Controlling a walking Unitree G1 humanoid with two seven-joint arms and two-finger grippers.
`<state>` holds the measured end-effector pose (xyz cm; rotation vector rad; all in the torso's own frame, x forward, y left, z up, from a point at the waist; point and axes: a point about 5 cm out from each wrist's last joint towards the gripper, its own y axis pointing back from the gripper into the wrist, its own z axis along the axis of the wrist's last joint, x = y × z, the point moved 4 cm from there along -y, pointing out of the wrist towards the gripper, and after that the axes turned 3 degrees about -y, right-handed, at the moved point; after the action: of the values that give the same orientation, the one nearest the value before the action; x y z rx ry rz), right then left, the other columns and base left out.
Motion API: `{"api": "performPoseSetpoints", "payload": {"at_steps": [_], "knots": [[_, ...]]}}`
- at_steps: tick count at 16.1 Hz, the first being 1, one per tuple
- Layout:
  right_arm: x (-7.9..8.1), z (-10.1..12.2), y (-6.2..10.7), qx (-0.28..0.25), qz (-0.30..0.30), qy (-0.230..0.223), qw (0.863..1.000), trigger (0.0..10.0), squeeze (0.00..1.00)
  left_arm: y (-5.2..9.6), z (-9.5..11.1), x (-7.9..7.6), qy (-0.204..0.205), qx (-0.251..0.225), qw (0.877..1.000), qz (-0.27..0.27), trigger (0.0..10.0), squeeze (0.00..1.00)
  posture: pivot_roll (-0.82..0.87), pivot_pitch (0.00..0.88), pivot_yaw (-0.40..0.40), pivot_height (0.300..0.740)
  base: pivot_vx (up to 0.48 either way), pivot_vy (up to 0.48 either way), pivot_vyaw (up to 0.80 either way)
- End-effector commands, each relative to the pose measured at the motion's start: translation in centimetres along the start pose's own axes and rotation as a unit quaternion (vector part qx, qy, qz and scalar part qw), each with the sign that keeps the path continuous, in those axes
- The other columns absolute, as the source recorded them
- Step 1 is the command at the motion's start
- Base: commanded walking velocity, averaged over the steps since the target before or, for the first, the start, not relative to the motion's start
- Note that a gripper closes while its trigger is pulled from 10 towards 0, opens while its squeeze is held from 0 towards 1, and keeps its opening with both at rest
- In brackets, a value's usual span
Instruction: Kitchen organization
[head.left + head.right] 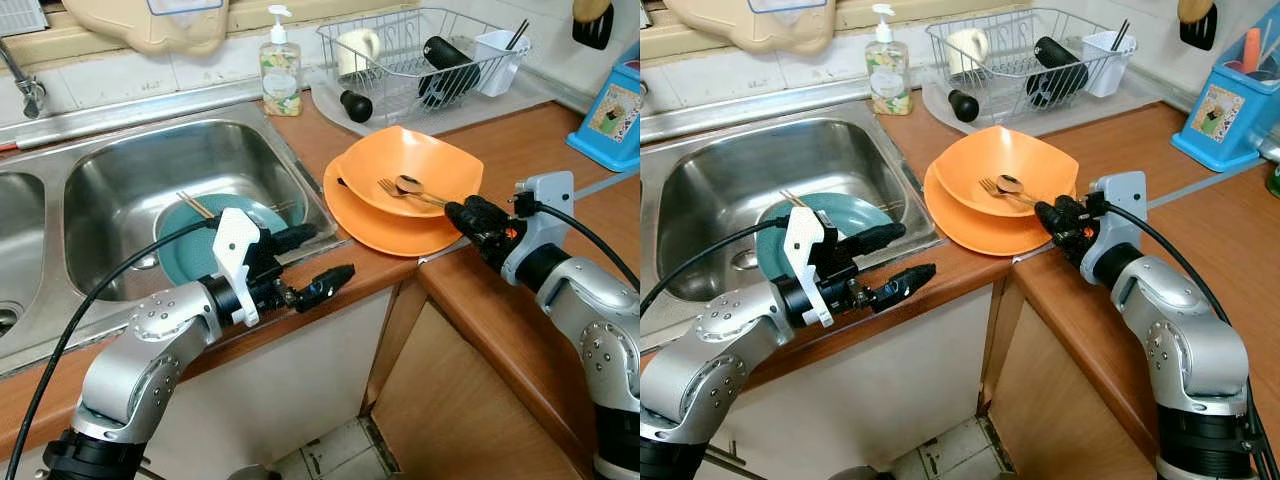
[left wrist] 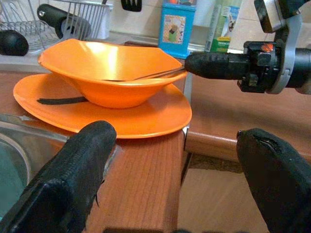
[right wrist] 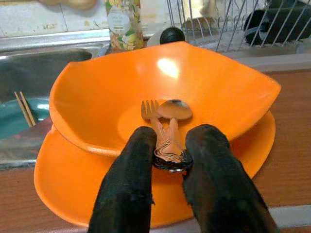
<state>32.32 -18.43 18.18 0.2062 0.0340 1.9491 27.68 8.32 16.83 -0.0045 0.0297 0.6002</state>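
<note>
Black right hand (image 3: 167, 160) hides fork (image 3: 154, 119) and spoon (image 3: 174, 110) handles — pinched.

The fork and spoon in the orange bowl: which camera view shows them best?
The right wrist view: the fork and spoon lie close, handles between the right gripper fingers. Both eye views show them small in the orange bowl. The left wrist view shows thin handles above the rim.

- wooden counter (image 1: 520, 330) — wraps round a corner, steel sink (image 1: 150, 170) sunk into it
- orange plate (image 1: 400, 235) sits by the sink, near the front edge
- soap bottle (image 1: 281, 70) behind the sink
- grey tray (image 1: 330, 115) with the dish rack on it — at the back
- blue box (image 1: 612, 112) at the far right
</note>
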Motion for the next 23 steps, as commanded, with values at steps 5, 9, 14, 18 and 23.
{"api": "performPoseSetpoints", "payload": {"at_steps": [5, 9, 14, 18, 23], "knots": [[0.8, 2.5, -0.2, -0.042, 0.019, 0.0, 0.999, 0.0, 0.0, -0.1, 0.4, -0.5, -0.005, -0.001, 1.0, -0.014, 10.0, 0.0, -0.15, 0.0, 0.021, 0.74, 0.0, 0.0, 0.0], [1.1, 4.8, -0.3, -0.081, 0.022, -0.014, 0.996, 0.0, 0.0, -0.2, 0.5, -0.4, -0.006, -0.003, 1.0, -0.014, 10.0, 0.0, -0.15, 0.0, 0.02, 0.74, 0.0, 0.0, 0.0], [1.6, 5.7, -0.5, -0.09, 0.028, -0.002, 0.996, 0.0, 0.0, -0.2, 0.6, -0.4, -0.007, -0.003, 1.0, -0.013, 10.0, 0.0, -0.15, 0.0, 0.016, 0.74, 0.0, 0.0, 0.0], [2.1, 4.8, -0.7, -0.067, 0.036, 0.008, 0.997, 10.0, 1.0, -0.3, 0.6, -0.4, -0.007, -0.004, 1.0, -0.014, 10.0, 0.0, -0.15, 0.0, 0.016, 0.74, 0.0, 0.0, 0.0], [2.5, 4.5, -0.5, -0.056, 0.052, 0.011, 0.997, 10.0, 1.0, -0.4, 0.6, -0.4, -0.007, -0.003, 1.0, -0.014, 10.0, 0.0, -0.15, 0.0, 0.015, 0.74, 0.0, 0.0, 0.0]]}}
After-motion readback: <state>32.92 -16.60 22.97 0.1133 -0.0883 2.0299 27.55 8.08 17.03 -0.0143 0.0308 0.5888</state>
